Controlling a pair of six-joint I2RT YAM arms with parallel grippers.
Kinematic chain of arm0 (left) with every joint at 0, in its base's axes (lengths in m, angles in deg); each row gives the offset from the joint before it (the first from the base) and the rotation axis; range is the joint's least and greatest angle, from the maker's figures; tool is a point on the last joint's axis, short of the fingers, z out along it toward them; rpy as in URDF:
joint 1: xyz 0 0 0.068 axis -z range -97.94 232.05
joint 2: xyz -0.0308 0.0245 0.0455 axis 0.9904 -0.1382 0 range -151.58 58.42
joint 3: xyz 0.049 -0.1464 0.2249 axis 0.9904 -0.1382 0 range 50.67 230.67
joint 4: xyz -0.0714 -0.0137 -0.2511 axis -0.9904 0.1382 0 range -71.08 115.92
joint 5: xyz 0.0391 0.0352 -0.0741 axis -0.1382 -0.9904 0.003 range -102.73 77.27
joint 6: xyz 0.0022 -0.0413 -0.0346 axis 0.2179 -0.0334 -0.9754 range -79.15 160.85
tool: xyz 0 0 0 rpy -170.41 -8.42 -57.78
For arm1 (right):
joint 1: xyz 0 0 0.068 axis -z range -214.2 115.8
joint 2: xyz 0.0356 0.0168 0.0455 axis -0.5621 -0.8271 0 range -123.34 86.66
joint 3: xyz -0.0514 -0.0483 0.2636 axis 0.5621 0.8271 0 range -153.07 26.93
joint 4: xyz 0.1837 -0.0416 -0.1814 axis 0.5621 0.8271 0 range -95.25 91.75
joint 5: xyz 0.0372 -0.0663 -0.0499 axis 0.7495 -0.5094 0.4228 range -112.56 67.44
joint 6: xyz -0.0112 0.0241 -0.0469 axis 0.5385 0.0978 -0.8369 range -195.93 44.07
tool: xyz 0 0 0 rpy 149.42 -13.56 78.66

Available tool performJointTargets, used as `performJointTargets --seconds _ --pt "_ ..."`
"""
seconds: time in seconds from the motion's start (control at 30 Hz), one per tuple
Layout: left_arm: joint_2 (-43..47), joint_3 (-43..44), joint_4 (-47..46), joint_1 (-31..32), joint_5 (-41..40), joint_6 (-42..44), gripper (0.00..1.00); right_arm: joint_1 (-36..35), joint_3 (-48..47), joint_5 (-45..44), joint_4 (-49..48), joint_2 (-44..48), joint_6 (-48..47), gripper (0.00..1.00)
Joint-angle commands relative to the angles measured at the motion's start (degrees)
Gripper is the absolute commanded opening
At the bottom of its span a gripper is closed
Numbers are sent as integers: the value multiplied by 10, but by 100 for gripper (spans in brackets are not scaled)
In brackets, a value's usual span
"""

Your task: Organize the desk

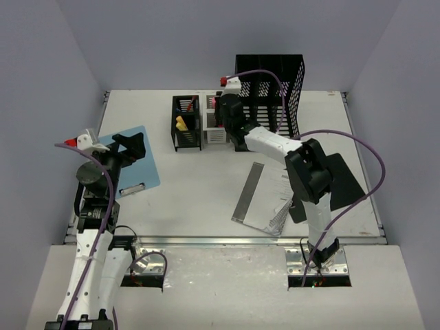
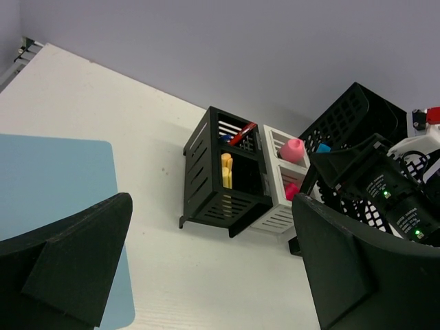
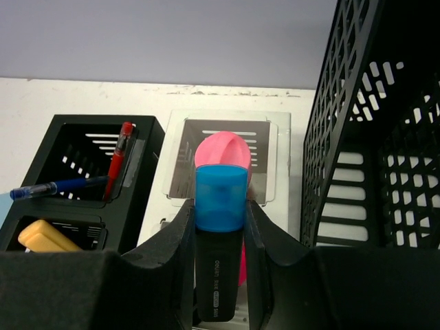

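Desk [image 1: 192, 199]: white top between lilac walls; clutter mostly far centre.
Right gripper [image 3: 220, 214]: clamped on one blue-capped marker [image 3: 220, 196], far centre.
Marker axis: along the fingers, cap leading; white holder [image 3: 278, 155] straight ahead, two pink things [image 3: 221, 148] visible inside.
Left gripper [image 1: 130, 150]: jaws wide, empty, over one blue clipboard [image 1: 141, 172], left; right arm nearer the holders.
Black holder [image 3: 146, 134]: left of white; one red pen [image 3: 118, 158], one blue pen [image 3: 62, 187], two yellow pieces [image 3: 42, 237].
Mesh bin [image 1: 289, 75]: one, far right.

probably a robotics lab staged as an office: plain lilac walls [image 1: 206, 34] box in a white desk [image 1: 199, 192], the left arm [image 1: 93, 240] and right arm [image 1: 309, 175] mount at its metal rail [image 1: 227, 240], pen holders [image 1: 186, 124] behind.
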Motion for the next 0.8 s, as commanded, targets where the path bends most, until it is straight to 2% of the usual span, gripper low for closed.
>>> performJointTargets --seconds 0.0,0.27,0.3,0.33,0.4,0.43,0.57,0.6,0.77 --pt "-5 -7 -31 -1 -6 -4 100 -1 -36 2 -7 -14 35 6" --pt "-17 -15 -17 0 -31 -34 100 -4 -46 13 -8 -39 50 9" --pt "-18 -17 -17 0 -31 -34 100 -4 -45 9 -12 -40 47 12" --pt "-17 -17 -16 0 -33 -33 100 -6 -44 9 -15 -40 42 28" --pt "-18 -13 -12 -1 -40 -30 100 -8 -37 17 -19 -35 37 47" --pt "-18 -11 -11 0 -41 -24 100 -9 -35 25 -16 -31 38 62" --pt "-35 17 37 -1 -12 22 100 -11 -22 73 -2 15 36 68" --pt "-41 35 59 0 21 35 100 -11 -22 86 2 23 35 70" --pt "-80 91 128 -1 100 187 100 -11 -18 171 55 83 16 73"
